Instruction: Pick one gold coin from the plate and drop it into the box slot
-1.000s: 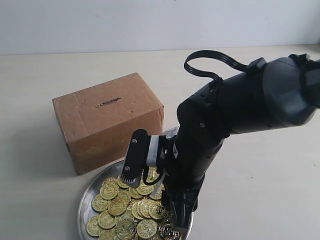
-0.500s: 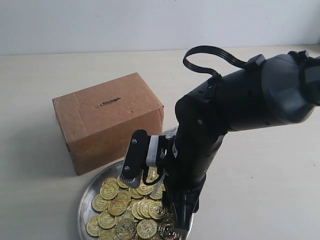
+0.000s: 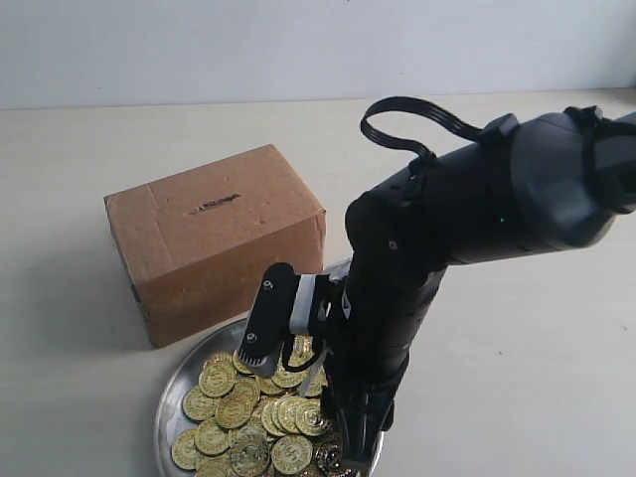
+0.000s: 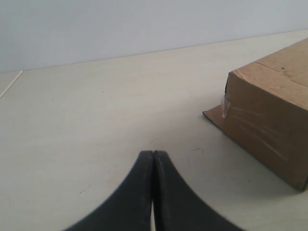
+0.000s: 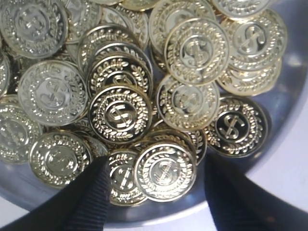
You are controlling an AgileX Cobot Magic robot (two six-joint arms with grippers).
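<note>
The box (image 3: 214,248) stands on the pale worktop (image 3: 517,378), and its top face carries the box slot (image 3: 216,204), a short dark slit near the middle of that face. The plate (image 3: 164,412) lies just in front of the box, close to its near lower corner, and it is heaped with gold coins (image 3: 248,417), which overlap each other. The right arm reaches down over the side of the plate that is away from the box. The right end effector (image 5: 158,166) is spread wide over the heap and has nothing in its hold. In the right wrist view its two dark fingers (image 5: 91,192) stand on both sides of one coin (image 5: 165,172), which lies on top of others near the plate's rim. If the fingers touch the coins, I cannot tell. The left end effector (image 4: 153,155) is well above bare worktop beside one end of the box, with its two fingers pressed together and nothing between them.
</note>
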